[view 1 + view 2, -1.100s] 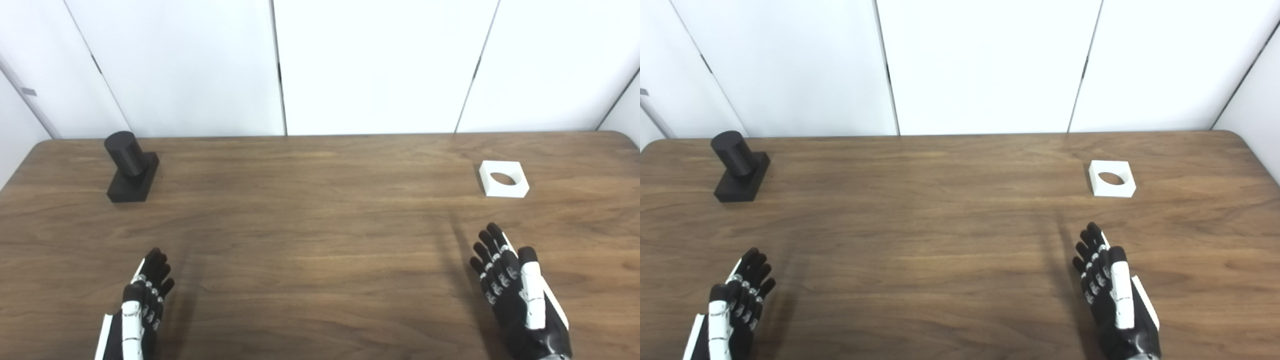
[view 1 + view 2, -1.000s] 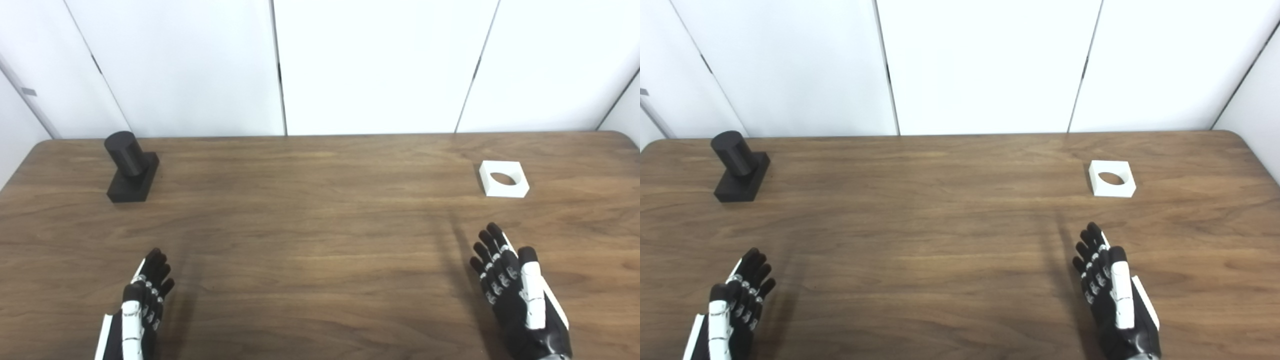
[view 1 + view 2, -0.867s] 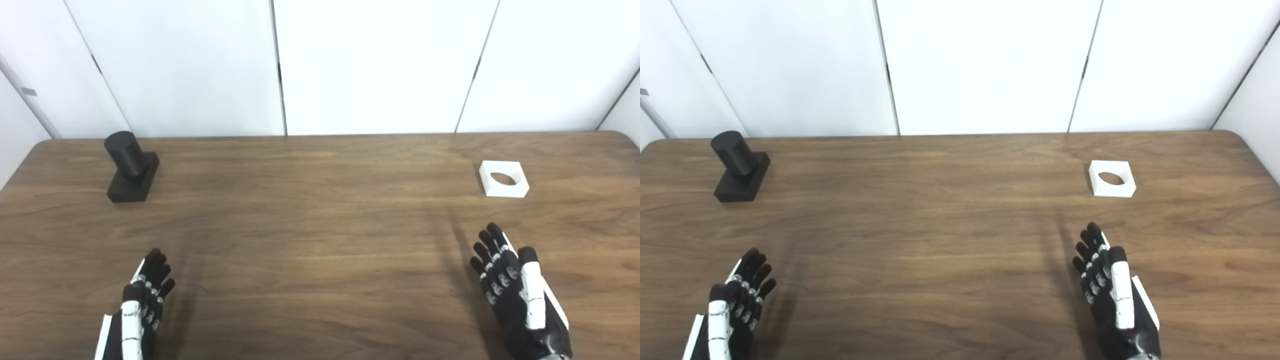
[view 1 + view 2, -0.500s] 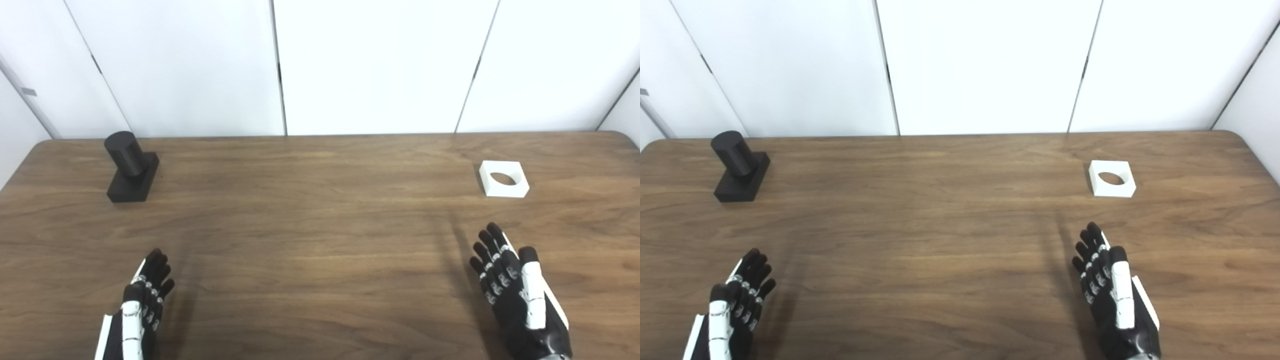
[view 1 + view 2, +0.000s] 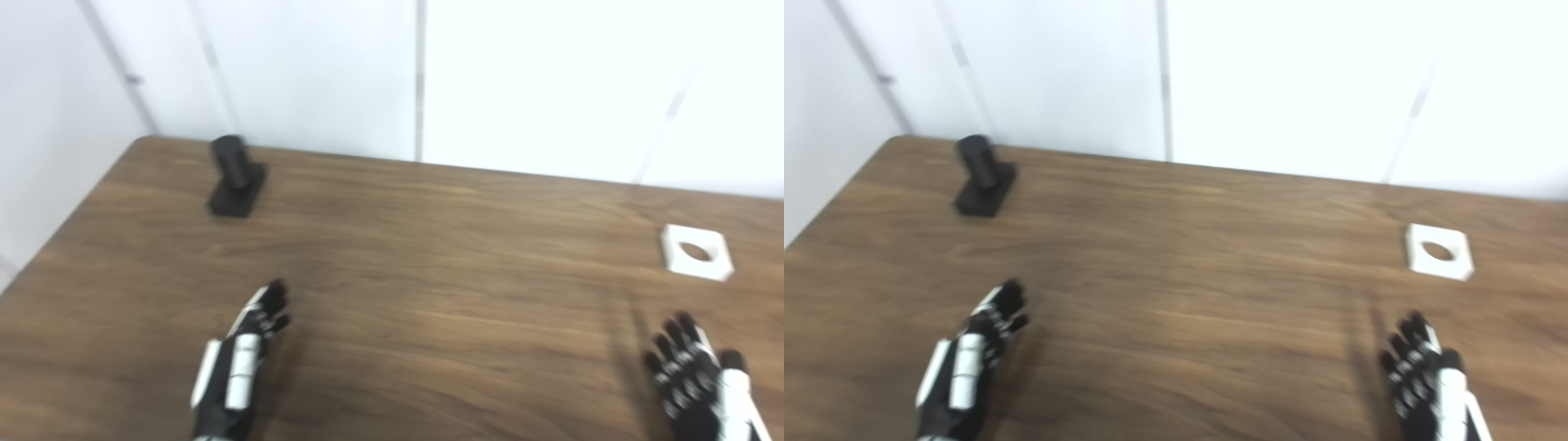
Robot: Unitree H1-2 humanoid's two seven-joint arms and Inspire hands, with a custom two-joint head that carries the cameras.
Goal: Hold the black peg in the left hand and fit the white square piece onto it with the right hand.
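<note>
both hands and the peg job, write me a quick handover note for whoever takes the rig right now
Left hand: open, holds nothing, over the near left of the wooden table.
Right hand: open, holds nothing, at the near right edge of the view.
Black peg: upright on its square base, far left of the table, untouched.
White square piece: flat on the table, far right, round hole facing up, beyond the right hand.
Done: nothing picked up.
Left: grasp the peg with the left hand, pick up the white piece with the right, fit it on. Views are a little blurred.

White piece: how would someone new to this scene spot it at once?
Start at the brown table and go to its far right side, beyond the right hand. The white piece lies flat there, alone: a pale square with a round hole, unlike the dark upright peg far left.
</note>
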